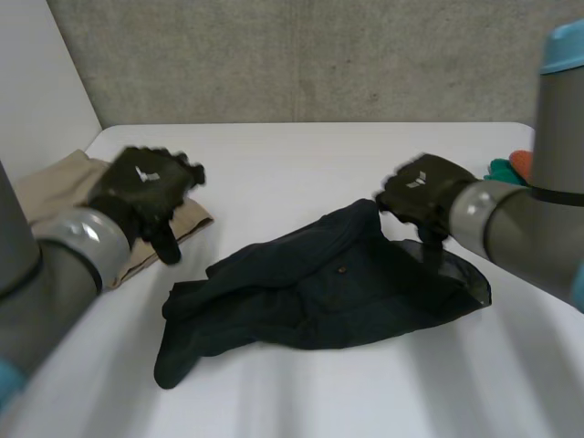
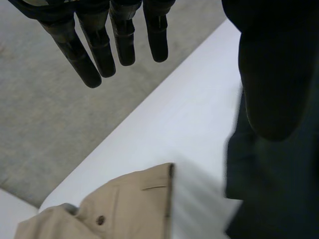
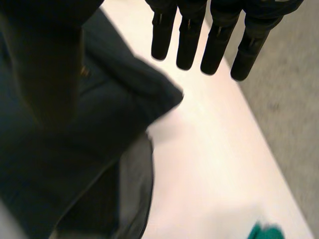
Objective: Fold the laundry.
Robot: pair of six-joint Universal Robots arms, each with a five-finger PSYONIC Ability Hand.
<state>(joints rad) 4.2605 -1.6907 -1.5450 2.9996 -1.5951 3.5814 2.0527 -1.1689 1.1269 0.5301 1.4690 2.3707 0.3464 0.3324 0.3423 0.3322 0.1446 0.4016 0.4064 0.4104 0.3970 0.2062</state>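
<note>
So, dark garment lay mid table, long axis near-left to far-right. Right hand hung at its far end, fingers straight, empty; left hand equally slack, farther off.

Dark navy garment, plain beige trousers, white table, grey wall

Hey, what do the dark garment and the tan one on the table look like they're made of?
Dark garment: seemingly a soft woven fabric, matte, since it slumps in loose folds; one layer near its edge looks thinner and slightly see-through. Tan garment: likely a cotton twill, matte, with stitched seams and a button.
</note>
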